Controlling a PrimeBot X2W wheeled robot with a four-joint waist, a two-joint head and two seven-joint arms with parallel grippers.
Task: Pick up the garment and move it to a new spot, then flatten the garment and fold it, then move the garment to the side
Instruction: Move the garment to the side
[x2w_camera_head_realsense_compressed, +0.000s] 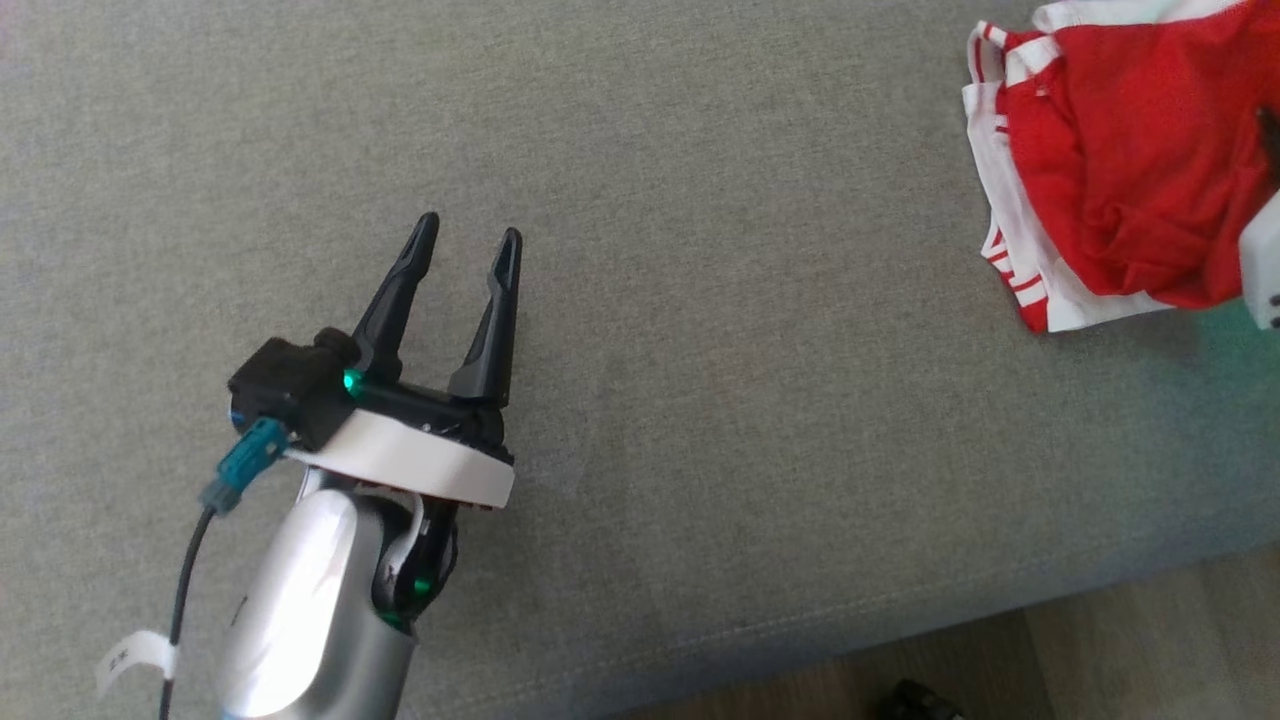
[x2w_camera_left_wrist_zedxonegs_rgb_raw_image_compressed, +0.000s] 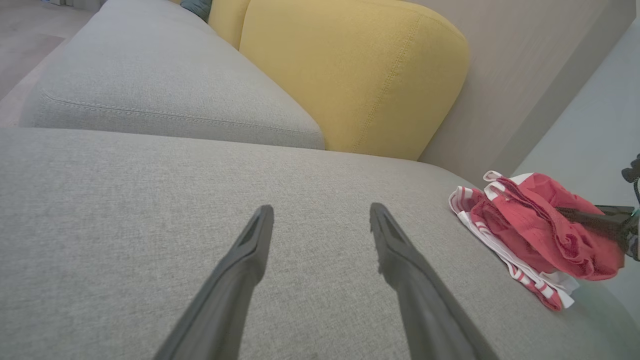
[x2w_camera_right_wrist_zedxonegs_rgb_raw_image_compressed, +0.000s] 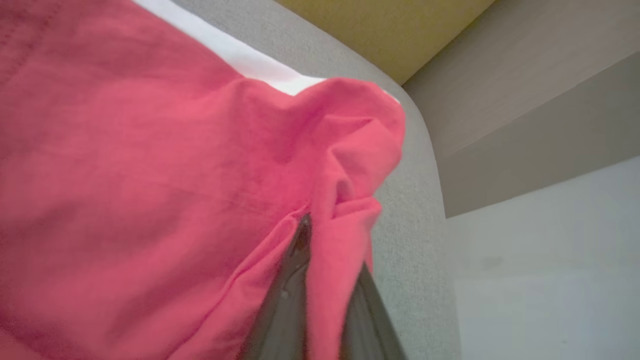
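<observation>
The garment (x2w_camera_head_realsense_compressed: 1110, 170), soft red cloth with white striped trim, lies bunched in loose folds at the sofa seat's end. The right pincer (x2w_camera_right_wrist_zedxonegs_rgb_raw_image_compressed: 330, 250) is clenched on a pinched ridge of it, probably ready to lift. Well apart from that pincer, the left pincer (x2w_camera_head_realsense_compressed: 469, 232) hangs released over the coarse-woven grey seat cushion (x2w_camera_head_realsense_compressed: 700, 300).

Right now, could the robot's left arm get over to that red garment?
Probably yes. Only bare grey cushion lies between the open left gripper and the red garment. It lies well off to the right, though, where the right gripper is shut on its fabric.
</observation>
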